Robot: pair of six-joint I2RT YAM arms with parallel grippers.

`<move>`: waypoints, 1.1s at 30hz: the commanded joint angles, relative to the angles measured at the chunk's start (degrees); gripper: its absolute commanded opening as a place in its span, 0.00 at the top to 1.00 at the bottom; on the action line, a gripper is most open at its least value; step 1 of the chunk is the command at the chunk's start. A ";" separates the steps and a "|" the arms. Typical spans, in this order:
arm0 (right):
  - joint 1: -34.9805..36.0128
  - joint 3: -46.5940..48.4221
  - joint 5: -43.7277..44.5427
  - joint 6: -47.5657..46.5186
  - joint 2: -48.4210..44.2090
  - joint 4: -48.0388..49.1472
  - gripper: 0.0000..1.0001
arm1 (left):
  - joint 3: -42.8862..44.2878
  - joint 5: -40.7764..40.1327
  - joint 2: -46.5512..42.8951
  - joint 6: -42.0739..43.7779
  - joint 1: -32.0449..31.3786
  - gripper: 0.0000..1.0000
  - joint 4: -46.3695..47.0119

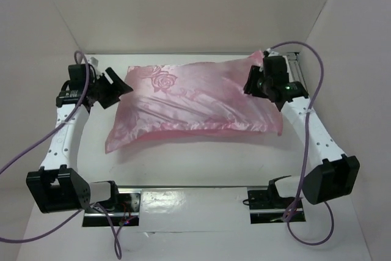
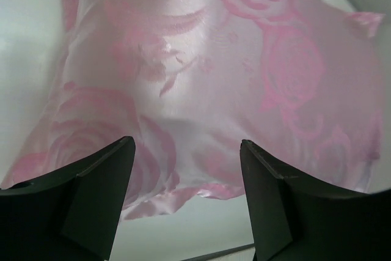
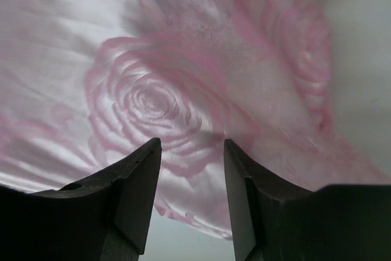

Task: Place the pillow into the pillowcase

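The pillowcase [image 1: 195, 99] lies across the far half of the bench [image 1: 201, 163], and it is plump and rounded along its whole length rather than flat. I judge from this that the pillow is already inside it. No white cushion shows in any view, so the stuffing itself looks done. What is left, as far as the pictures tell, is small. The near left corner of the pink cloth trails out thin and flat on the bench, and the far right corner stands up in a loose peak, so the sack may need tugging square. I cannot tell which end holds the opening, or whether it is fully pulled over the pillow. The left gripper [image 1: 116, 87] sits just beside the left end of the pillowcase. Its jaws stand wide apart and hold nothing. From the left wrist, the rose-patterned satin [image 2: 201, 77] spreads out beyond the fingertips [image 2: 98, 187], with its edge lying ahead of the gap, not in it. The right gripper [image 1: 252, 82] is at the far right corner, over the bulging cloth. Its jaws are also apart, though with a narrower gap, and from the right wrist a large woven rose [image 3: 153, 102] fills the view just past the fingertips [image 3: 134, 194]. No cloth is pinched between them, but I cannot tell whether the tips touch the surface.
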 commanded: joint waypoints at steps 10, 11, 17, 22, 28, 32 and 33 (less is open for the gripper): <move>2.95 -9.92 -2.80 8.13 14.09 11.47 0.32 | -6.94 -11.07 13.54 -0.69 -3.88 0.21 13.50; 4.35 -8.06 -1.76 8.13 14.09 10.59 0.28 | -5.08 -11.07 14.86 -0.08 -3.35 0.21 12.54; 6.38 4.24 9.05 6.29 6.02 3.65 0.01 | 10.04 -7.92 13.92 2.72 -3.88 0.11 6.22; 3.66 9.88 23.70 5.41 -1.46 -5.56 0.01 | 15.32 -5.37 4.16 5.10 -3.88 0.00 1.38; -0.21 10.51 32.36 5.41 -7.60 -10.95 0.01 | 15.51 0.43 -6.21 5.63 -4.40 0.00 -1.80; -0.74 8.40 31.75 6.02 -12.17 -11.48 0.01 | 12.52 2.99 -12.36 6.25 -4.40 0.00 -1.27; -0.74 7.43 31.74 6.02 -13.14 -10.96 0.01 | 11.04 4.03 -14.38 6.77 -4.40 0.00 -1.27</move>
